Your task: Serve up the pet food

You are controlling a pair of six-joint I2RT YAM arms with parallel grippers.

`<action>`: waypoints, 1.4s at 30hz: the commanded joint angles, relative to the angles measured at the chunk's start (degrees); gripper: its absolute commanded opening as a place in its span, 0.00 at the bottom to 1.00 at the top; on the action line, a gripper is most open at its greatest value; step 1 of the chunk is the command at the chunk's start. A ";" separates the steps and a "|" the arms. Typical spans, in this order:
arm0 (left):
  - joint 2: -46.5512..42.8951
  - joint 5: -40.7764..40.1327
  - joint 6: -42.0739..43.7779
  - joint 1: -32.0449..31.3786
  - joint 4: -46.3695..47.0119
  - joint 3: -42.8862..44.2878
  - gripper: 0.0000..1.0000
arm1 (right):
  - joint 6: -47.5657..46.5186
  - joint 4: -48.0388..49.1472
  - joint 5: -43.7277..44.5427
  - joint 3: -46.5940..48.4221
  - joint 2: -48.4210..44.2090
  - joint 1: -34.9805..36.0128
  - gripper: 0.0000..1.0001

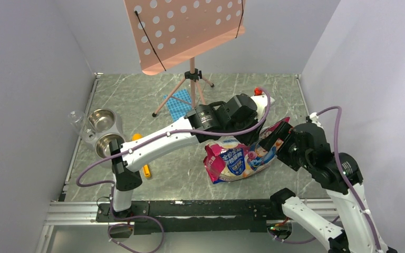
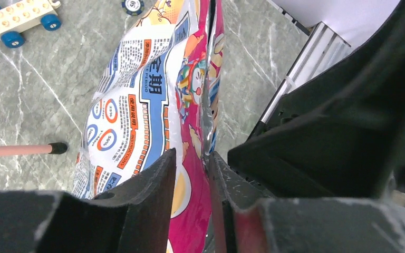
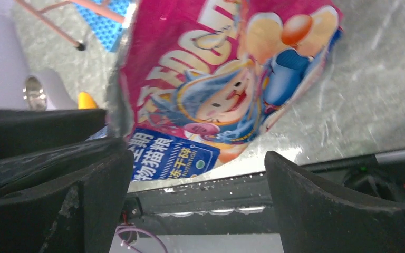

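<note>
Item: pet food
Visibility: hidden in all three views
Look, state, pose, place: cannot tell

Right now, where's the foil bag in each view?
Top external: foil bag centre-right, on the table.
Left wrist: fills the centre, its edge between the left gripper's part-open fingers.
Right wrist: upper centre, beyond the open right gripper.
Shared landmark: pink tripod leg.

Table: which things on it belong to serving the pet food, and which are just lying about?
Job: printed food bag, twin steel bowls, yellow scoop, left end effector part open around the bag's edge.
Lying about: music stand, blue mat, toy block car, poker chip.
</note>
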 commanded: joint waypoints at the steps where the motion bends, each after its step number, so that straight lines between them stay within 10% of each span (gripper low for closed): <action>1: -1.09 -2.36 1.31 0.00 -1.45 2.69 0.32 | 5.41 -7.12 3.04 3.15 2.08 0.25 1.00; 7: -3.53 0.43 2.94 0.53 2.89 -0.94 0.39 | 8.02 -5.65 6.45 2.38 -3.70 0.27 0.99; 19: 1.03 3.36 2.93 2.40 0.14 4.65 0.32 | -0.19 2.06 6.85 7.25 -4.57 0.24 0.44; 28: 1.65 5.46 1.64 2.73 0.96 4.88 0.52 | -1.66 6.74 3.44 6.21 -1.77 0.24 0.42; 42: 5.00 5.01 -0.68 2.73 0.25 7.00 0.50 | -2.32 7.09 0.69 3.83 -1.93 0.26 0.41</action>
